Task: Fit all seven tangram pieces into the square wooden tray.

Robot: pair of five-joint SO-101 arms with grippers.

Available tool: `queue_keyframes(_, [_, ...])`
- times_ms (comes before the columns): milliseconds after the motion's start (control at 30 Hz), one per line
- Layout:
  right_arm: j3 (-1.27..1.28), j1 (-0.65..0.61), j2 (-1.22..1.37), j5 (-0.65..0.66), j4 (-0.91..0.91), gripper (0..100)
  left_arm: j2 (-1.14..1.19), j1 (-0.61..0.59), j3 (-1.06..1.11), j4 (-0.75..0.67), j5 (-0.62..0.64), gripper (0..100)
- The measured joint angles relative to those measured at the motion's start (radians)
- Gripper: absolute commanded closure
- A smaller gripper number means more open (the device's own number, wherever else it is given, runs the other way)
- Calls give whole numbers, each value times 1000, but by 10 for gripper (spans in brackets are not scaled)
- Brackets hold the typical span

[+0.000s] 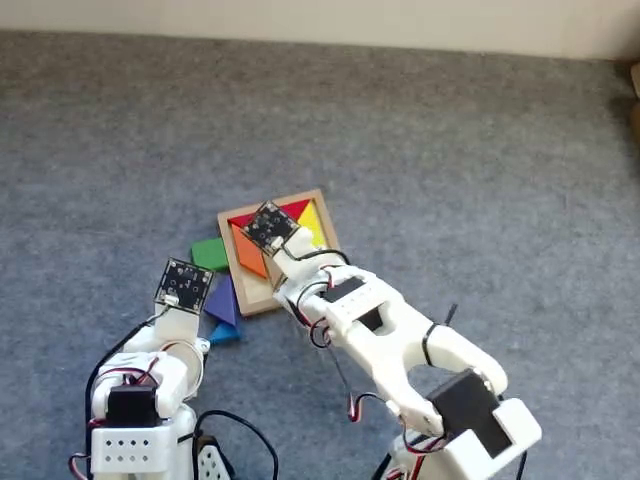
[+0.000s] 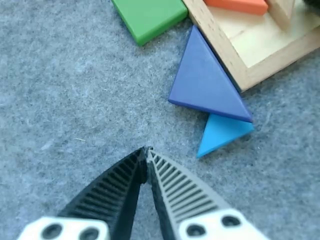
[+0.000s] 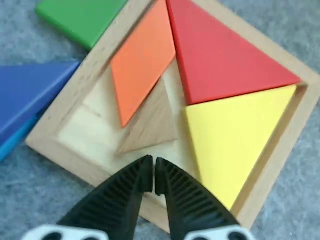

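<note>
Square wooden tray (image 1: 270, 201) sits mid-desk on the grey carpeted desk (image 1: 450, 150); four pieces are in it: red triangle (image 3: 220, 55) and yellow triangle (image 3: 235, 140) edge to edge along the far side, orange parallelogram (image 3: 145, 65) against the red one, unpainted wood triangle (image 3: 152, 125) just beside the orange one; bare tray floor shows at the corner nearest the arms. Three pieces are outside: green square (image 2: 150, 15) just beside the tray rim, dark blue triangle (image 2: 207, 82) touching the rim, light blue triangle (image 2: 220, 132) partly under the dark blue one. The right wrist view shows the whole tray interior, which the high view has half covered by the right arm; the left wrist view gives the blue pair's overlap clearly, plus a tray corner. Left jaws are pressed together, holding nothing, tips over bare carpet, near the light blue triangle but apart from it. Right jaws are all but closed with a thin slit, gripping nothing, tips over the tray's bare floor near the unpainted triangle's edge; cannot tell if they touch the wood.
</note>
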Motion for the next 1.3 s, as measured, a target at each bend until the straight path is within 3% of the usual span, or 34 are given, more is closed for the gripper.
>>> queue_keyframes(267, [-123,-8,115,0,2,974,0,0,0,0,0,993])
queue_keyframes(633, [-141,-3,132,2,-115,974,0,0,0,0,0,993])
queue_keyframes(933, [-144,41,130,0,-95,974,0,0,0,0,0,993])
queue_keyframes(1300, [6,63,-161,0,32,970,0,0,0,0,0,993])
